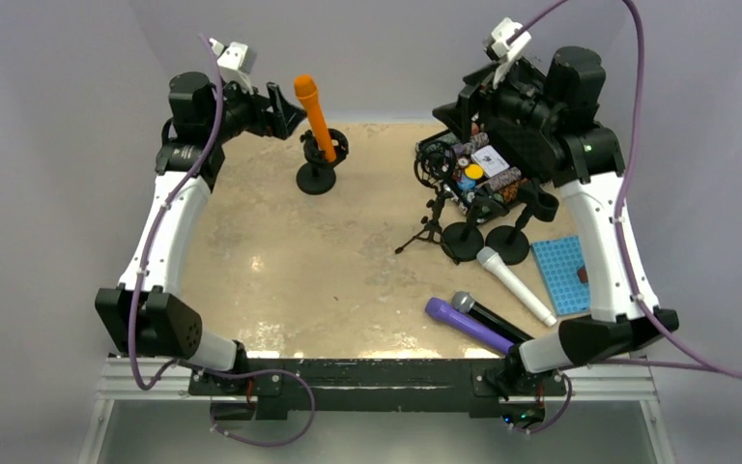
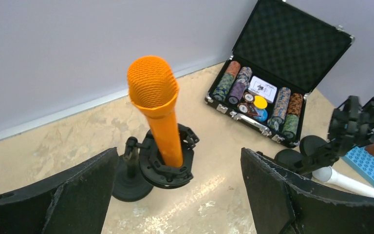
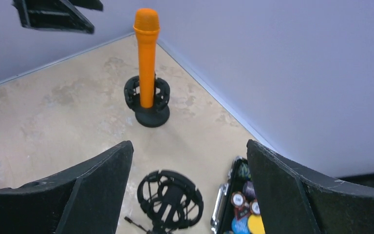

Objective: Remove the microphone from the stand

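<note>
Orange microphone sits in its stand near the far-left corner of the table. The left gripper and right gripper gape wide, both empty. A tight cradle could drag the stand up and topple it. The open case near the far-right corner holds poker chips.

No legible text anywhere; print on white card too blurred

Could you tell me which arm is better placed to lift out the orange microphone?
Left: its open end effector sits close beside the orange mesh-headed microphone in the black round-based stand; the right end effector is farther off, by the poker-chip case.
</note>
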{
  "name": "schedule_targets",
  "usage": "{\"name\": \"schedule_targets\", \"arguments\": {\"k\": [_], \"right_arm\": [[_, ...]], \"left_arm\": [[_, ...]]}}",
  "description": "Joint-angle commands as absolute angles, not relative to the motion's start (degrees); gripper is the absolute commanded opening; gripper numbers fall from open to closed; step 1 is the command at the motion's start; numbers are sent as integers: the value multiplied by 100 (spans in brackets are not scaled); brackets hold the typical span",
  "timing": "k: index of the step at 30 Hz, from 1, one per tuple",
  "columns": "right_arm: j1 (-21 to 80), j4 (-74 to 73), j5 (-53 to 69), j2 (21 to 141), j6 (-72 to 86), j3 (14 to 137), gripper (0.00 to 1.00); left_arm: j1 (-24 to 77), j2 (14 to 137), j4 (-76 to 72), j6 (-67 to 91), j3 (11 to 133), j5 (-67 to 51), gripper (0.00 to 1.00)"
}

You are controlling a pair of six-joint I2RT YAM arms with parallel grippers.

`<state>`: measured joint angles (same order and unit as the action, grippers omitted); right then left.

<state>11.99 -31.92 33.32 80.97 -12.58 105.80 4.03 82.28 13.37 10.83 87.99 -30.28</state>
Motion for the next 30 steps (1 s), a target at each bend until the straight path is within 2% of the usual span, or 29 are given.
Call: {"name": "schedule_targets", "arguments": {"k": [1, 6, 9, 14, 19, 23, 30], "right_arm": [[1465, -2778, 3904, 8710, -1247, 11192, 90], [2051, -2696, 3666, 9165, -1792, 11438, 89], [2279, -2488, 3548, 9379, -1598, 11424, 88], [2424, -2849, 3205, 9673, -1272, 11674, 88], [2426, -3508, 3064, 9609, -1436, 11664, 87], [2426, -3936, 2836, 9597, -1477, 11747, 87], [2575, -4053, 2466, 9418, -1730, 11508, 87]], "left_arm": [[58, 8257, 931, 878, 8916, -3577, 99], [-471, 8252, 1674, 1300, 8835, -3556, 97], [-588, 8348, 1708, 1797, 8493, -3792, 94], [-677, 8961, 1002, 3400, 8099, -4359, 85], [-594, 9508, -266, 4767, 7783, -4213, 85], [-602, 9968, -711, 5675, 7735, -4201, 84], [-436, 10448, -835, 6211, 7742, -4243, 84]]}}
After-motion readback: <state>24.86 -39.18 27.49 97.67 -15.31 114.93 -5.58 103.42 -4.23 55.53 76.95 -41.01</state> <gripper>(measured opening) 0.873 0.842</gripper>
